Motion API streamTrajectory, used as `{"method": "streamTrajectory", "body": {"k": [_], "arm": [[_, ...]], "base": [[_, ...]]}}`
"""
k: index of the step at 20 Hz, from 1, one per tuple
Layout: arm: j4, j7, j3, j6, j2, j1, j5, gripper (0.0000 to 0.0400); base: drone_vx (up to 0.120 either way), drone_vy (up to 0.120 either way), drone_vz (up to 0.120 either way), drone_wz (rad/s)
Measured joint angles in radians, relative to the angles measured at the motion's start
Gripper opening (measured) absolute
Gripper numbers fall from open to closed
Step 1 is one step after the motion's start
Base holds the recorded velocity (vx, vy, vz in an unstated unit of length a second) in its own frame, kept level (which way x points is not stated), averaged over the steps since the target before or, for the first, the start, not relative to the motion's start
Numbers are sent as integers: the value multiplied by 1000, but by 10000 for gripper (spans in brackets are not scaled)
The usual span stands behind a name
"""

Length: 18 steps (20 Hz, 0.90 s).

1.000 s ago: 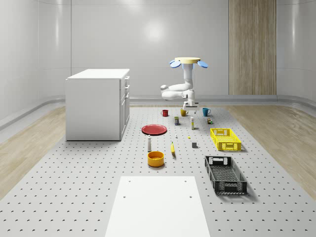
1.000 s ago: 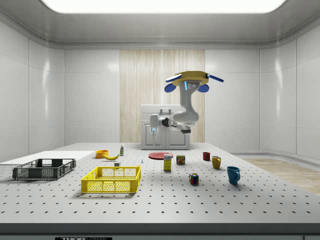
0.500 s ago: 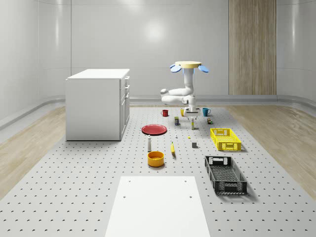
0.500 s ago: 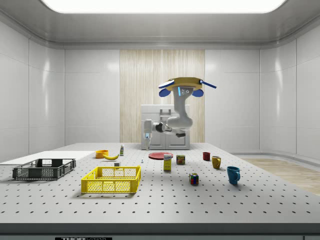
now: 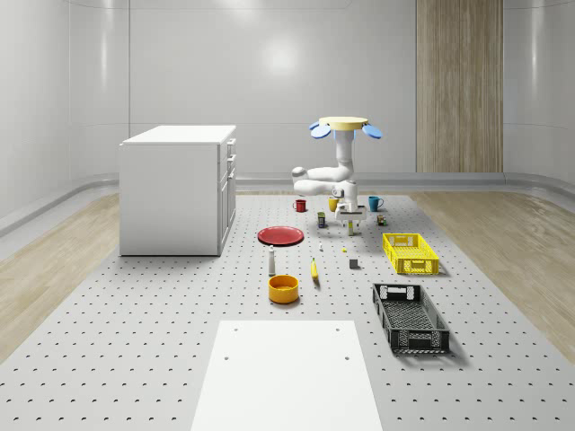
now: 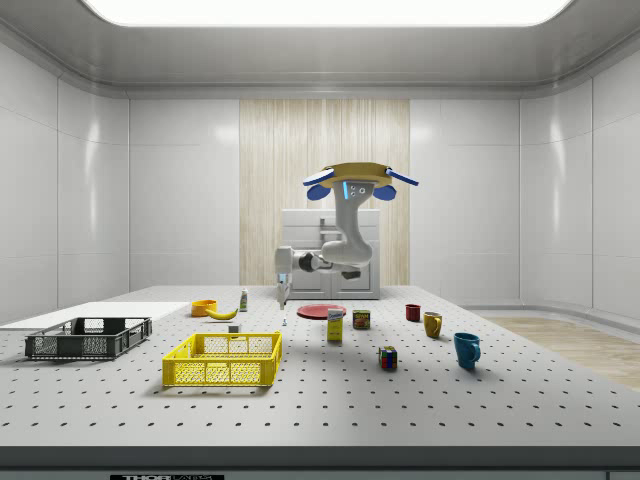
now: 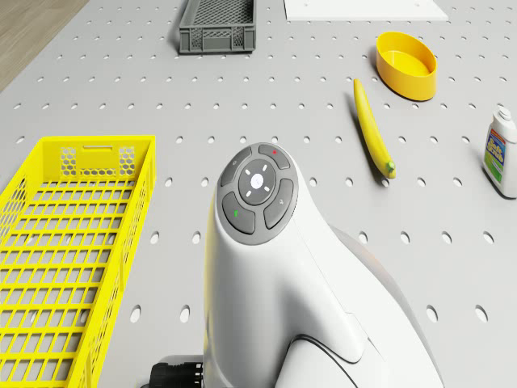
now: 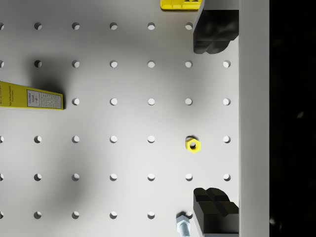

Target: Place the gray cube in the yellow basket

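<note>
In the drone view the arm [image 7: 307, 323] hides the bench [image 7: 452, 267] beneath it, and the yellow basket [image 7: 73, 267], the black crate [image 7: 216, 24], the white bottle [image 7: 502, 153] and the white sheet [image 7: 363, 8] are cut off by the picture's edges. In the wrist view the yellow box [image 8: 29, 96], a bolt [image 8: 182, 227] and a yellow object [image 8: 180, 5] run off the edge; the lower of the tool's fingers [image 8: 215, 205] is cropped too. In the whole-scene view the gray cube [image 5: 354, 264] is too small to show detail.
</note>
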Motion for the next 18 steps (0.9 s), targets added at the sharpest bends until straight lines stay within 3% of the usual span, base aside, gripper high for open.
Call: {"method": "streamTrajectory", "body": {"k": [5, 10, 15, 18], "arm": [[1, 3, 3, 13, -14, -3, 6, 400], [1, 5, 5, 25, -26, -6, 11, 400], [2, 8, 7, 36, -38, -9, 17, 400], [2, 9, 8, 42, -45, -11, 19, 400]], "base": [[120, 0, -96, 0], [120, -56, -8, 0], [120, 0, 0, 0], [120, 0, -107, 0]]}}
